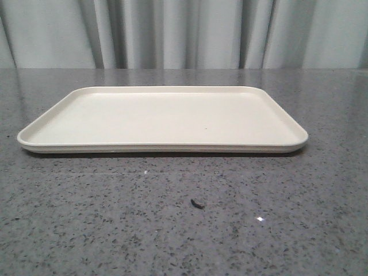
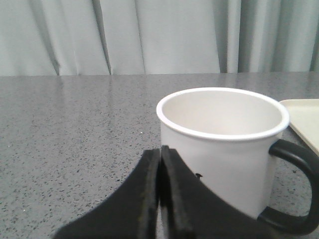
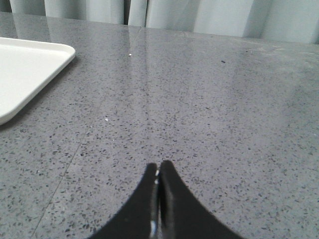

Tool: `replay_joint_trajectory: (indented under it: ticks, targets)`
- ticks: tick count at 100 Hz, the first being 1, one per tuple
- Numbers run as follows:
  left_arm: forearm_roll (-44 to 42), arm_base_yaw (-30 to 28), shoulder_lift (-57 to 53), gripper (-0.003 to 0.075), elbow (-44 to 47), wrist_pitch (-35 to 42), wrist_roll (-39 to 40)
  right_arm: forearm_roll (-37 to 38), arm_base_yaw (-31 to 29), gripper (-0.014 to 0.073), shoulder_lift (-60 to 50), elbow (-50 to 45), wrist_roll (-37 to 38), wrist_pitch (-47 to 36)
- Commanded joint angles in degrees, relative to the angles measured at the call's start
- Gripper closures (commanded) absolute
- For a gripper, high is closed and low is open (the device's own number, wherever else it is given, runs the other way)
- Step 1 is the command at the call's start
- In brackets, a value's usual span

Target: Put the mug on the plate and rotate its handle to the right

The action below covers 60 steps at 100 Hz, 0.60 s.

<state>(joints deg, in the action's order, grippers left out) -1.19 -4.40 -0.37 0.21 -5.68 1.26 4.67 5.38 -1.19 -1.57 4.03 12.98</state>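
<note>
The cream plate (image 1: 161, 118) lies flat in the middle of the grey table in the front view, with nothing on it. The white mug (image 2: 224, 149) shows only in the left wrist view, upright on the table just beyond my left gripper (image 2: 160, 149), which is shut and empty. Its black handle (image 2: 294, 189) points toward the plate's corner (image 2: 304, 117). My right gripper (image 3: 158, 167) is shut and empty over bare table, with the plate's corner (image 3: 30, 69) off to one side. Neither gripper nor the mug shows in the front view.
A small dark speck (image 1: 197, 203) lies on the speckled grey table (image 1: 86, 218) in front of the plate. Grey curtains (image 1: 184, 31) hang behind the table's far edge.
</note>
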Motion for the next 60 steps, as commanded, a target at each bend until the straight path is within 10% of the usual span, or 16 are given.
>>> replay_joint_trajectory:
  ticks: [1, 60]
  targets:
    - [-0.05, -0.12, -1.79, 0.0739, 0.30, 5.35, 0.66, 0.21, -0.08, 0.0691, -0.62, 0.11, -0.04, -4.02]
    - [-0.05, -0.12, -1.79, 0.0739, 0.30, 7.15, 0.66, 0.28, -0.08, 0.0691, -0.62, 0.11, -0.04, -4.09]
